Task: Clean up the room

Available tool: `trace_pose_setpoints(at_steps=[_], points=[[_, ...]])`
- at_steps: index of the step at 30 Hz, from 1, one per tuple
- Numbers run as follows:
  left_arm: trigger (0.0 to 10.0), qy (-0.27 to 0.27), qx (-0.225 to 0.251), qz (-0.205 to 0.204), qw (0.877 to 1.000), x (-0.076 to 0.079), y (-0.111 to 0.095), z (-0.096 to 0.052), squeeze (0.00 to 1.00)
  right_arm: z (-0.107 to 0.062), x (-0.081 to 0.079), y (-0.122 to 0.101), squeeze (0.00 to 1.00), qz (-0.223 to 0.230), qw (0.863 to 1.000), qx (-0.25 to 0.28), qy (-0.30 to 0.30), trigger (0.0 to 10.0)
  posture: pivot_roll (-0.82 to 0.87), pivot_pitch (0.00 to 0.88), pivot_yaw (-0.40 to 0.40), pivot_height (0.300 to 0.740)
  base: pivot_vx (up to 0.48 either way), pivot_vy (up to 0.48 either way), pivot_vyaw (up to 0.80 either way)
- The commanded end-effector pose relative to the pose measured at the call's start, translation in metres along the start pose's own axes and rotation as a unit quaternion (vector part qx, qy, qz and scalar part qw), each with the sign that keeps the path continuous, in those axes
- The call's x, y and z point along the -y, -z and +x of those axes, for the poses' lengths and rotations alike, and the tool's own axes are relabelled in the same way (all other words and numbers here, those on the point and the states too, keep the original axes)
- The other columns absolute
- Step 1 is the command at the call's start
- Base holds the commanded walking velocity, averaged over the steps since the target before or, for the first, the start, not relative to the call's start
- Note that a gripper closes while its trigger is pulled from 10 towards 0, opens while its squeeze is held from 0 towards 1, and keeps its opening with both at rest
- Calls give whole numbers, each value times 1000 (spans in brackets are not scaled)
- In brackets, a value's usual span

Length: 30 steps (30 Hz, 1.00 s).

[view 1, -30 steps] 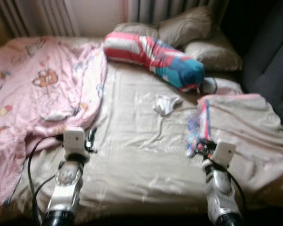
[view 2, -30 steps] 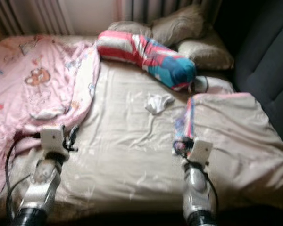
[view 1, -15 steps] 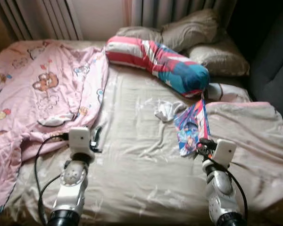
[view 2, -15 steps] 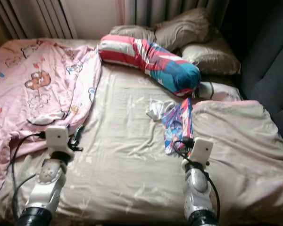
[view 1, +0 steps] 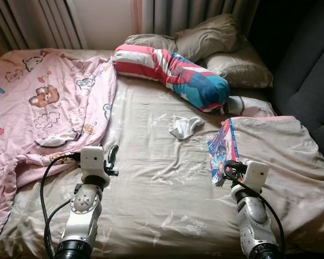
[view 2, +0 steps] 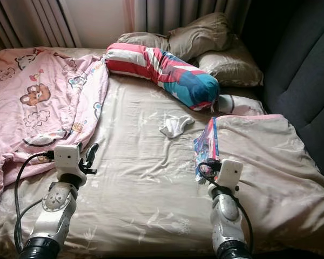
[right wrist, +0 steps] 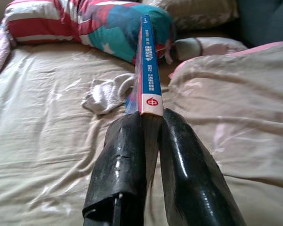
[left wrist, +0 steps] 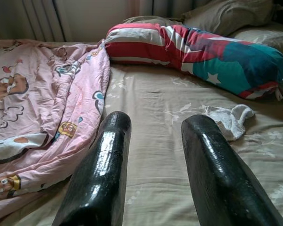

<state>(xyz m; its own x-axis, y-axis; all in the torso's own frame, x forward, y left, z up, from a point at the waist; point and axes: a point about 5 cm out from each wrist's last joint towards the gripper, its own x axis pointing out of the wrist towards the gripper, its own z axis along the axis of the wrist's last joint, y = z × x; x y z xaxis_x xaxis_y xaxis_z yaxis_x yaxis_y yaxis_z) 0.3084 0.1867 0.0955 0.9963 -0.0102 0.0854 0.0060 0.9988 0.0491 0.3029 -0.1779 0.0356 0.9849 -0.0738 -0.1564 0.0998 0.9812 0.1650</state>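
Two silver arms are extended over a wide bed [view 1: 167, 183] covered by a beige sheet, with a pink cartoon-print blanket [view 1: 38, 108] spread at the robot's left and a striped bolster [view 1: 173, 75] set across the head. A thin book [right wrist: 148, 70] is gripped on edge between the clenched jaws of the right gripper [right wrist: 151, 122], spine upward, beside a folded beige duvet [view 1: 281, 156]. A white sock [view 1: 184, 127] is seen just beyond. The left gripper [left wrist: 155, 132] is held released, nothing between its jaws.

Glossy paper book [right wrist: 149, 70]; creased cloth bedsheet [view 1: 162, 178]; shiny black fingers [left wrist: 106, 179].
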Motion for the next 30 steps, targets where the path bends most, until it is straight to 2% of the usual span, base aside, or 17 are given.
trace_pose_setpoints(at_steps=[1,7,13,18,27,30], points=[[10000,1,-7,4,1000,-1,2,-3,0,2,-3,-3,0,14,1000,3,-11,10000,11,141,-55,740,0,0,0],[10000,3,-6,2,1000,-1,2,-3,0,2,-9,-4,0,16,999,6,-35,10000,14,147,-54,740,0,0,0],[10000,4,-5,1,1000,1,1,-3,0,3,-8,-11,0,-6,999,31,-31,10000,12,152,-51,740,0,0,0],[10000,7,-6,-3,1000,4,2,-3,0,3,-3,-12,0,-20,999,31,-17,10000,7,152,-50,736,0,0,0],[10000,8,-7,-3,1000,4,2,-4,0,3,-4,-12,0,-18,999,35,-17,10000,9,152,-50,678,0,0,0],[10000,8,-8,-3,1000,4,2,-4,0,2,-5,-12,0,-16,999,40,-18,10000,9,154,-49,678,0,0,0]])
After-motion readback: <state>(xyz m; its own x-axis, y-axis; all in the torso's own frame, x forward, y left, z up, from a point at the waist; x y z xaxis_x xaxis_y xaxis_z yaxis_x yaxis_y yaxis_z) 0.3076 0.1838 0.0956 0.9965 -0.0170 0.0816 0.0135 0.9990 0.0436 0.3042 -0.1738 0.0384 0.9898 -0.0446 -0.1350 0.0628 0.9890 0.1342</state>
